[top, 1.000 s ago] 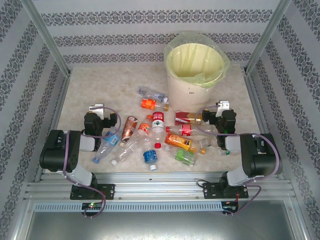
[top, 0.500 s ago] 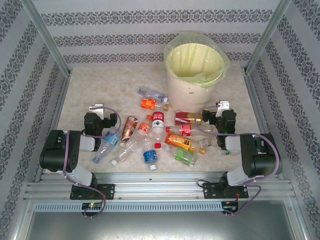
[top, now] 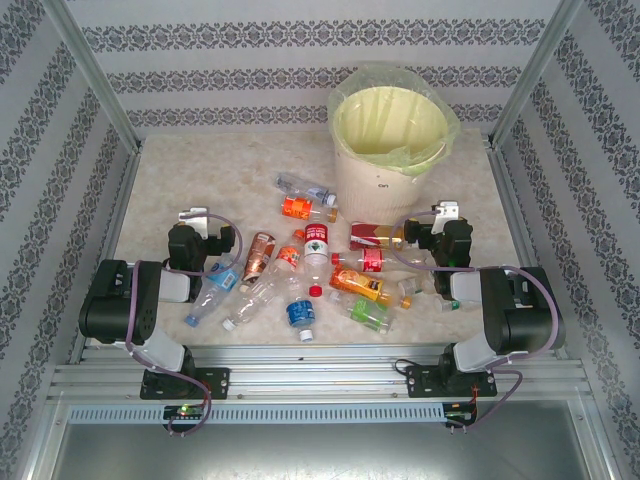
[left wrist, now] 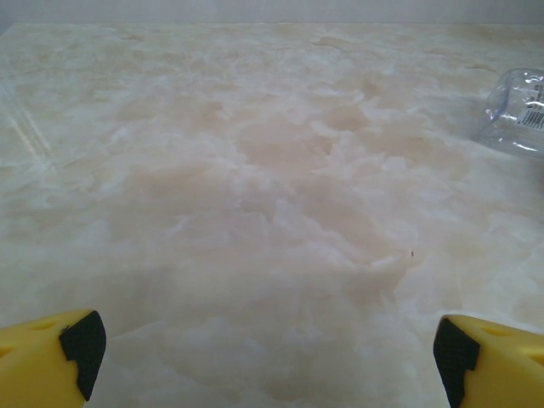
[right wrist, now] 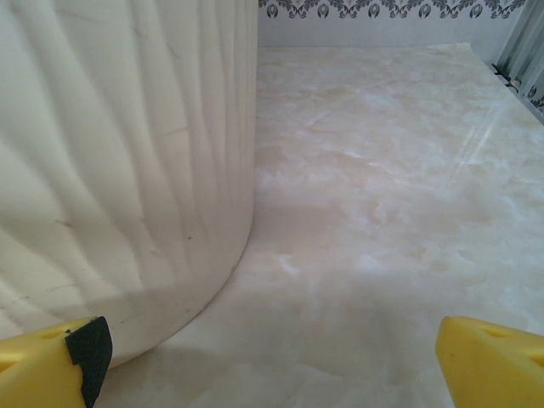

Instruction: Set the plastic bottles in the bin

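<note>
Several plastic bottles lie scattered on the marble table between the two arms, among them an orange-labelled one, a red-labelled one and a brown-labelled one. The bin stands behind them, cream-white with a pale yellow-green bag. My left gripper sits low, left of the pile. It is open over bare table, and a clear bottle shows at the right edge of that view. My right gripper is open just right of the bin wall, holding nothing.
Metal frame posts and patterned walls enclose the table. Open marble stretches at the far left, and a narrower strip runs right of the bin. A small bottle lies close to the right arm.
</note>
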Available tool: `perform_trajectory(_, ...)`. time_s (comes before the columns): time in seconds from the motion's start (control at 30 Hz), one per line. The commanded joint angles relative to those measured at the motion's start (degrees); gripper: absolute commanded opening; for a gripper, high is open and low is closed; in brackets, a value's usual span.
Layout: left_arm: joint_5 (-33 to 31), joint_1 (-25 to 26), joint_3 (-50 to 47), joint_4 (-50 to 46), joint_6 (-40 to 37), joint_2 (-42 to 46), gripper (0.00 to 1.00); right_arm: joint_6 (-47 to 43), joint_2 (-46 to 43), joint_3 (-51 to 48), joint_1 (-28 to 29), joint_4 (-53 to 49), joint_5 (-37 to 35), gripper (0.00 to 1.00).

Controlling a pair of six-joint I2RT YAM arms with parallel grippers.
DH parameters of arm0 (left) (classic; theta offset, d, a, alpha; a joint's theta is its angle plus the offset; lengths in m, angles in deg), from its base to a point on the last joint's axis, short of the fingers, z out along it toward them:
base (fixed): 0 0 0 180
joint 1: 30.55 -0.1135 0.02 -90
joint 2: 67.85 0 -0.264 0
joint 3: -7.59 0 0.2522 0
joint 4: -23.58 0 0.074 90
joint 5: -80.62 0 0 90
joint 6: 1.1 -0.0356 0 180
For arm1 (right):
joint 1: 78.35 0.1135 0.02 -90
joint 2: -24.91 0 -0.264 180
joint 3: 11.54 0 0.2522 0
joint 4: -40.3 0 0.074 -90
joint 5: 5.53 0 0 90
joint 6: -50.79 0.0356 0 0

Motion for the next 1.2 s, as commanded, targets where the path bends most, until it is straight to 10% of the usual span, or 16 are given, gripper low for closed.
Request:
perform_trajectory(0.0,1.13,-0.52,0.98,-0.35,-1.21,0.31,1.00,0.16,-0.16,0.94,-0.20,0.71,0.96,0.98)
perform_trajectory(0.53,2.46,-0.36,0.24,-2.59,-1.91,5.05,1.00,0.34,-3.99,-0.03,-0.27,-0.31,0.56,0.98)
perform_trajectory(0.9,-3.72,4.12,12.15,-36.87,4.67,23.28,1.00,11.88,-26.40,7.20,1.37,-41.07,-11.98,0.98)
perform_trajectory(1.17,-2.16,18.66,30.60,-58.28,12.24,23.92,1.00,24.97,-33.06,16.82,2.27,-67.55,-12.96,0.98)
